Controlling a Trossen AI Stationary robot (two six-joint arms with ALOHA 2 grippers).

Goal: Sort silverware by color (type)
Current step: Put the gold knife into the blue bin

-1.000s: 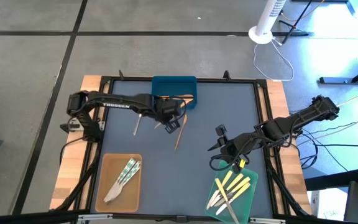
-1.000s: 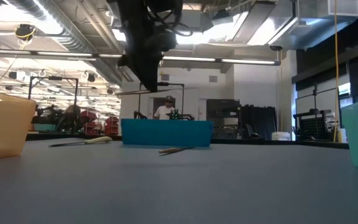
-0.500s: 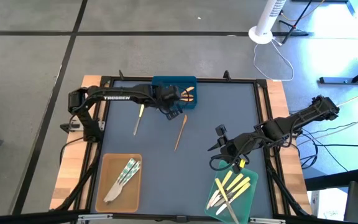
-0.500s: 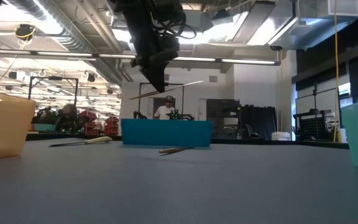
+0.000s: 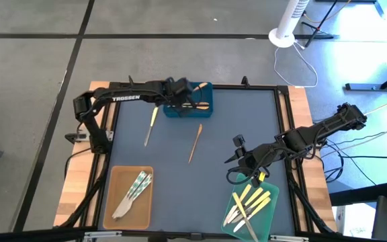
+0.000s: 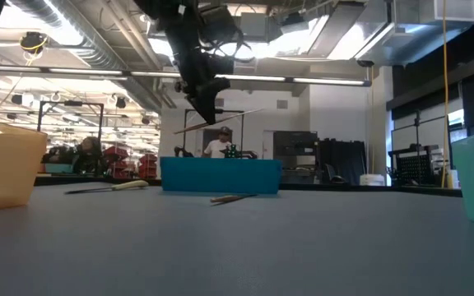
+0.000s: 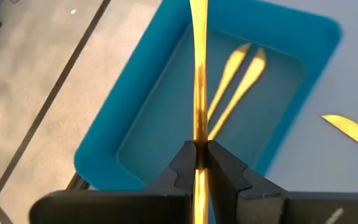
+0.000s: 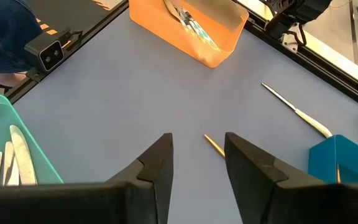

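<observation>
Left gripper (image 5: pixel 183 96) has moved from the open mat to above the blue tray (image 5: pixel 204 111) at the table's far edge, clamped on a wood-brown utensil (image 7: pixel 198 74) held over the tray. Right gripper (image 8: pixel 197 163) hasn't shifted, hovering near the green tray (image 5: pixel 230 224) at the near right corner, fingers apart and empty. Blue tray holds two brown pieces (image 7: pixel 240 79), tan tray (image 5: pixel 113 202) at the near left silvery ones (image 5: pixel 133 193), green tray pale yellow ones (image 5: pixel 255 199); one yellow-handled utensil (image 5: pixel 150 128) and one brown utensil (image 5: pixel 195 142) lie on the mat.

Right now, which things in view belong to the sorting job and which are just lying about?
Job:
- brown utensil in left gripper
- blue tray
- brown utensil on table
- yellow-handled utensil
- tan tray
- green tray

Lying about:
- white fan
- cables
</observation>
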